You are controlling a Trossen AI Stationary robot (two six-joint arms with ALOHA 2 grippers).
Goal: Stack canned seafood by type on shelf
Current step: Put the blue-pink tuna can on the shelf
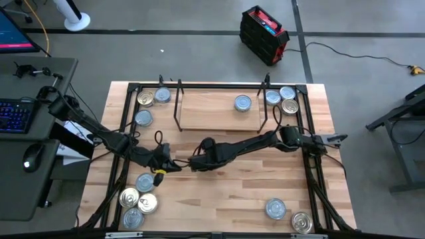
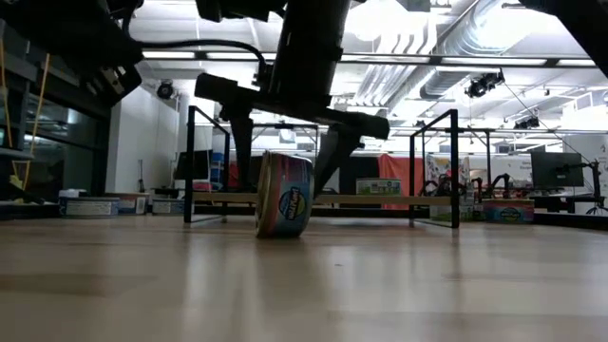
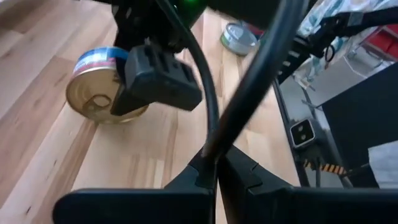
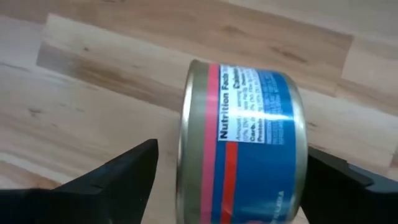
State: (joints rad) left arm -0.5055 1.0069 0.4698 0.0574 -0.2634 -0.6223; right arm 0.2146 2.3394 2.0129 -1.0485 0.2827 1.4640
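One tin of canned seafood stands on its rim on the tabletop, near the middle. Its gold lid faces my left arm and its blue and pink label faces up. My right gripper points steeply down over it, open, with one finger beside each flat end and a gap showing on the lid side. My left gripper hovers just to the left of it, shut and holding nothing. The shelf lies at the far middle with one silver-blue tin on it.
Tins sit in groups at the far left, the far right, the near left and the near right. A black frame runs round the tabletop. A black cable crosses the left wrist view.
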